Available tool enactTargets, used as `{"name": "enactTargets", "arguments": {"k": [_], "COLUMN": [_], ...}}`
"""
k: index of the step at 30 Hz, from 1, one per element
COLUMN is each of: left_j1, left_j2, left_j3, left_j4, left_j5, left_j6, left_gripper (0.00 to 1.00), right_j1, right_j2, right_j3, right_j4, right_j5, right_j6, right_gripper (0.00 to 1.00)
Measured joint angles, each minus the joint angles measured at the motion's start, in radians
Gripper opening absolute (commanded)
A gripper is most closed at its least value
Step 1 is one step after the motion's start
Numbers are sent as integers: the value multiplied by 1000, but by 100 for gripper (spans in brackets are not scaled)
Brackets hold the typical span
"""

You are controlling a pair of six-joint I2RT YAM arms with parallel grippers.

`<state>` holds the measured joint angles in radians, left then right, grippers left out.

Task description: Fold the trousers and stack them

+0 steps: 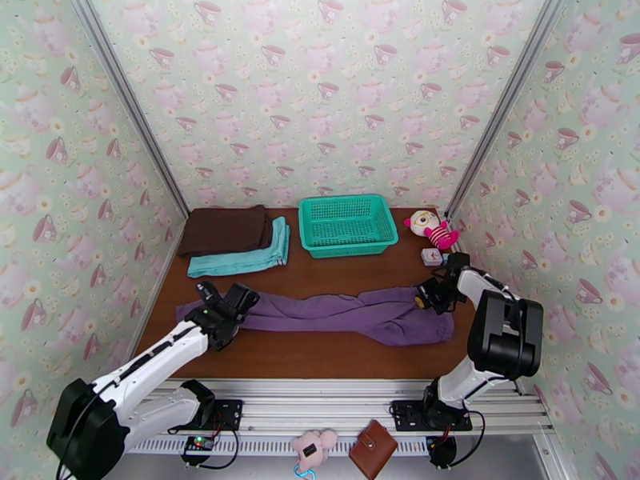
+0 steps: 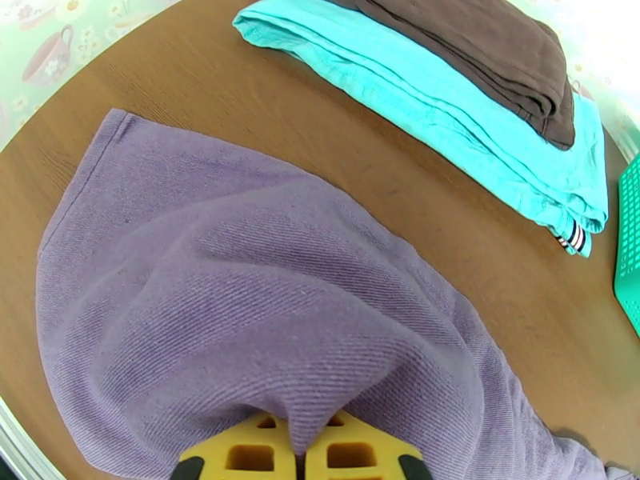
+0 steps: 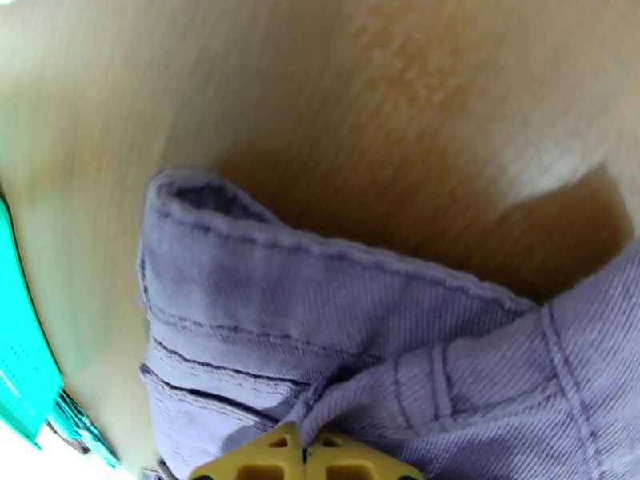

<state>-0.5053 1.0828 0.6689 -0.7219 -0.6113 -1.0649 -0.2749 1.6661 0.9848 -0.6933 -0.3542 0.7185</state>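
Arms: nearest me, both bases bolted at the near edge; I have each one reaching out to an opposite end of the cloth so the pair can be lifted and folded end to end.
Table [image 1: 320, 358]: brown wood, walled in by teacup-patterned panels.
Trousers [image 1: 336, 310]: purple, stretched in a long band across the middle of the table, legs together, cuffs at the left and waistband at the right. I judge the lengthwise fold done and the end-to-end fold not yet made.
Basket [image 1: 348, 224]: teal mesh, at the back centre, well apart from the trousers.
Brown garment [image 1: 226, 229]: folded, back left, lying on top of the teal one.
Teal garment [image 1: 240, 258]: folded, under the brown one, its near edge showing. I take this pile as the stack where the trousers belong.
Left claw [image 1: 214, 296]: closed tight on the trousers near the cuff end; its wrist view shows a ridge of purple cloth pinched between the yellow pads [image 2: 256, 454].
Right claw [image 1: 422, 300]: closed on the waistband end; its wrist view shows seamed purple fabric bunched into the yellow pads [image 3: 264, 462].
Doll [image 1: 430, 228]: pink and white plush, back right corner, clear of the work.
Small box [image 1: 433, 257]: just in front of the doll, near the right claw. I would mind it when that end lifts.
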Motion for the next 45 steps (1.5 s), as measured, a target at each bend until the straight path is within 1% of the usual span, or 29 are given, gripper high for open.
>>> {"name": "enactTargets", "arguments": {"k": [3,6,9,11,13,16,19,22,24,27,30,32,35,37,38,40,44,45], "left_j1": [0,0,3,3,6,6,7,7,8,6,-14,-30,-38,-32,-29,-6,83,108], "left_j2": [-18,-87,-215,-306,-364,-408,-414,-388,-347,-227,-52,76,268,382,426,484,584,603], "left_j3": [1,1,1,9,38,101,140,137,123,100,80,68,66,83,120,172,268,287], "left_j4": [-16,-25,-14,-21,-52,-114,-166,-207,-210,-206,-165,-126,-58,-29,-48,-25,44,68], "left_j5": [5,30,73,76,72,64,65,89,127,216,311,358,407,417,414,409,403,404], "left_j6": [66,155,251,298,326,345,352,352,356,367,385,394,407,415,415,417,427,432], "left_gripper": [0,0,0,0,0,0,0,0,0,0,0,0,0,0,0,0,0,0], "right_j1": [0,5,18,33,43,47,47,51,57,63,93,122,151,158,159,159,160,160], "right_j2": [-29,-116,-267,-391,-495,-634,-732,-807,-854,-904,-865,-782,-613,-492,-422,-283,-26,27], "right_j3": [1,7,28,61,98,138,135,99,59,-51,-194,-265,-294,-286,-272,-232,-106,-63], "right_j4": [-7,-41,-97,-146,-191,-267,-351,-438,-484,-517,-475,-415,-285,-181,-133,-42,110,127], "right_j5": [-8,-12,-13,-11,-7,-5,-18,-18,-15,-27,-33,-33,-34,-33,-34,-34,-27,-46], "right_j6": [-3,-12,-19,-22,-27,-35,-47,-63,-73,-80,-76,-68,-44,-38,-34,-31,-29,-26], "right_gripper": [0,0,0,0,0,0,0,0,0,0,0,0,0,0,0,0,0,0]}}
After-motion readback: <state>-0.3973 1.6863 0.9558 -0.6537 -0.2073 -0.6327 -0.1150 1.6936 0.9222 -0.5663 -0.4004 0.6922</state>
